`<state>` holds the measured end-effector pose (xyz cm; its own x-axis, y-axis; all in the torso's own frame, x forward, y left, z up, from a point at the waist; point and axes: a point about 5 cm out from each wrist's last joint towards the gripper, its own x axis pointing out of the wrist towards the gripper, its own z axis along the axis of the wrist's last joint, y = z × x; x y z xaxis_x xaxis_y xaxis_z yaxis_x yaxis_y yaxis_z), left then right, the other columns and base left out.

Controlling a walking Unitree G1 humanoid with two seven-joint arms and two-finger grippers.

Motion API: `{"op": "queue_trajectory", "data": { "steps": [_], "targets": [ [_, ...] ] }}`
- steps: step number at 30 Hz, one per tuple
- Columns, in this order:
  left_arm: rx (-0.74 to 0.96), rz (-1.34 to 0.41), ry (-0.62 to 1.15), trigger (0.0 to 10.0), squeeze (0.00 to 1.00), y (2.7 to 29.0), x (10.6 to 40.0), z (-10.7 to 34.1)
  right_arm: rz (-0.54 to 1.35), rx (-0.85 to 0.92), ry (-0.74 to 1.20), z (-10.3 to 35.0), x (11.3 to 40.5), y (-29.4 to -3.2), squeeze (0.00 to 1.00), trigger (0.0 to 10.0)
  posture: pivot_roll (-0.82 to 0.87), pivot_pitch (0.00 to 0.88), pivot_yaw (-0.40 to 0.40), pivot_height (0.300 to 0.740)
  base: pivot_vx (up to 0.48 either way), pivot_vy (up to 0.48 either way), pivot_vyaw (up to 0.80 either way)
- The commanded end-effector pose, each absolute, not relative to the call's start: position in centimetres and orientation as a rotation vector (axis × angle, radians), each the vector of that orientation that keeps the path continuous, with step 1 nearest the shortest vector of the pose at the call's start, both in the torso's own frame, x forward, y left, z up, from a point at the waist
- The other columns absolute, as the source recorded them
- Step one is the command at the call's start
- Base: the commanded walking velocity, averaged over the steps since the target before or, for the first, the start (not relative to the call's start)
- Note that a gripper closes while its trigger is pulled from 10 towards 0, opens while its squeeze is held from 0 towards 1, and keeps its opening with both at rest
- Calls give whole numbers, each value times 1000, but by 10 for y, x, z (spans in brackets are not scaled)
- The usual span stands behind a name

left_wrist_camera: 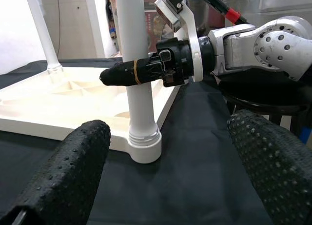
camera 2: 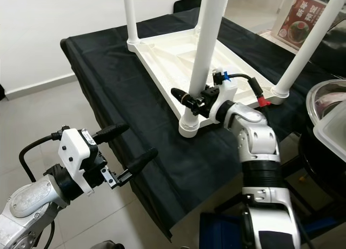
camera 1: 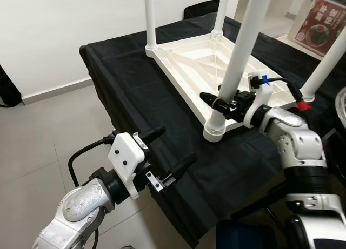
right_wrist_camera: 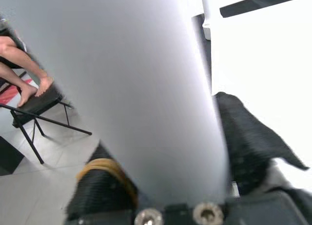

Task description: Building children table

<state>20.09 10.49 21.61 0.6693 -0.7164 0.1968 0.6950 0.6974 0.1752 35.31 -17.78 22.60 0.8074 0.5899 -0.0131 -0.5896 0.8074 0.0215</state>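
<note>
1. Your white children's table (camera 1: 186, 62) lies upside down on a black cloth (camera 1: 135, 98) that covers the worktop, with its legs pointing up.
2. The near leg (camera 1: 238, 62) stands in its socket (camera 1: 214, 131) at the tabletop's near corner, close to the cloth's near edge, and tilts slightly to the right as it rises.
3. Your right gripper (camera 1: 220, 102) is clenched around that near leg low down, just above the socket; one black finger with a yellow band shows on the leg's left side, the other is behind the leg.
4. In the right wrist view the leg (right_wrist_camera: 131, 88) stands between the two black fingers (right_wrist_camera: 246, 137), which press against it on both sides.
5. Your left gripper (camera 1: 167, 152) hovers to the near left of the table, with its fingertips above the cloth at its left edge; its fingers are spread wide and hold nothing.
6. In the left wrist view those open fingers (left_wrist_camera: 68, 171) frame the socket and the right gripper beyond them.
7. A far leg (camera 1: 150, 17) stands at the far left corner, and another leg (camera 1: 330, 62) rises at the right.
8. A framed picture (camera 1: 319, 25) leans at the far right.
9. In the right wrist view, a person's bare feet (right_wrist_camera: 29, 86) rest by a folding chair (right_wrist_camera: 34, 112).
</note>
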Motion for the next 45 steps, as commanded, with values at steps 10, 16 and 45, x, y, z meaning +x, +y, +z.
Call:
{"op": "queue_trajectory", "data": {
  "steps": [10,16,45],
  "targets": [
    [85,-802,-244,10000,0,105,202,212,6,10,-97,221,338,-165,0,0,62,89,-61,740,0,0,0],
    [94,-797,-240,10000,0,107,203,211,22,53,-61,211,334,-145,0,0,65,89,-55,740,0,0,0],
    [90,-789,-255,10000,0,107,206,214,678,-96,-52,253,356,-176,1000,10000,28,100,-45,740,0,0,0]
  ]
}}
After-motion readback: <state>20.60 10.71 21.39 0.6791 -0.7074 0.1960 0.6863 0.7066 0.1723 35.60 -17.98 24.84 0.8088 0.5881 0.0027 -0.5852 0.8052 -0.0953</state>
